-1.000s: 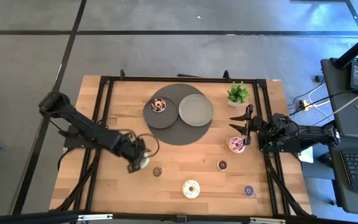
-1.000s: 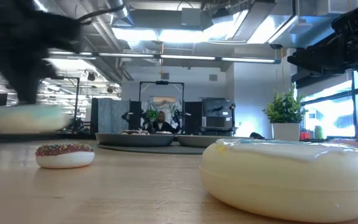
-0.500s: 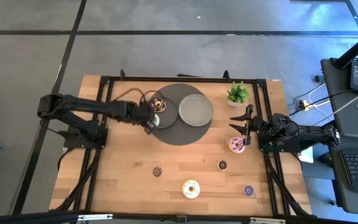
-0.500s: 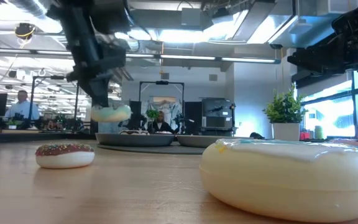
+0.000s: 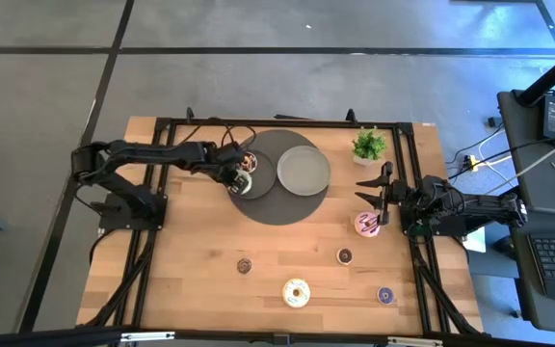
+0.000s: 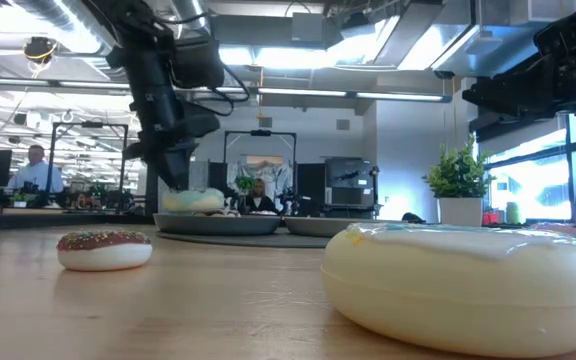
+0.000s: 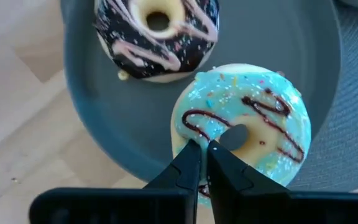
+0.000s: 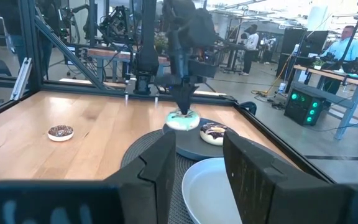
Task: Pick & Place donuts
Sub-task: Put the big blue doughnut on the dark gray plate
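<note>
the left gripper (image 5: pixel 237 177) was over the dark grey plate (image 7: pixel 86 93) at the back of the table, its fingers (image 7: pixel 188 165) pressed nearly together on the rim of the green-iced donut (image 7: pixel 247 134) (blue-green icing with a dark squiggle and sprinkles), which it held just above that plate. just beside it on the plate lay a chocolate-iced donut (image 7: pixel 157 34) with pale stripes. a second, lighter grey plate (image 5: pixel 303 168) lay next to the first, both on a round dark mat (image 5: pixel 287 207).

the right gripper (image 5: pixel 376 198) waited near the table's right edge, fingers spread, just above the pink donut (image 5: pixel 366 224), with the small potted plant (image 5: pixel 369 146) behind it.

the rest lay on the bare wood toward the front: a tiny brown donut (image 5: pixel 245 265), another brown one (image 5: pixel 345 255), the purple one (image 5: pixel 385 295) and the cream-white donut (image 5: pixel 296 292), well apart from one another.

people showed in the room behind the table.
</note>
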